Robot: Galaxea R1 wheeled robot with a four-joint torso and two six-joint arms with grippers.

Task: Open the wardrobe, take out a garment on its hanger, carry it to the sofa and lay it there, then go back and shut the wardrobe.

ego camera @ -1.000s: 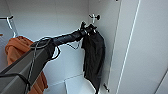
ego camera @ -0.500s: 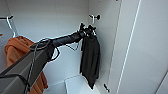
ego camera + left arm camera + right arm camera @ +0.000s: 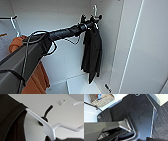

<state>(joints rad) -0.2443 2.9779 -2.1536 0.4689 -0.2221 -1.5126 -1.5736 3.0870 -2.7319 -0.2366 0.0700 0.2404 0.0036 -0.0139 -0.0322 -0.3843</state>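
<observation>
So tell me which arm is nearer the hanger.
Left. Its end effector is up at the hanger inside the wardrobe; the right arm hangs low over the carpet.

The limp black cloth garment [image 3: 92, 53] looks matt and softly folded, with a stitched hem showing in the left wrist view. The thin white plastic hanger [image 3: 49, 128] is smooth with a slight sheen. The plain white wardrobe panels [image 3: 140, 50] look smooth and matt, like laminated board. The long orange garment [image 3: 35, 80] is matt cloth. A woven basket [image 3: 102, 99] looks coarse, and grey carpet [image 3: 161, 125] looks rough.
</observation>
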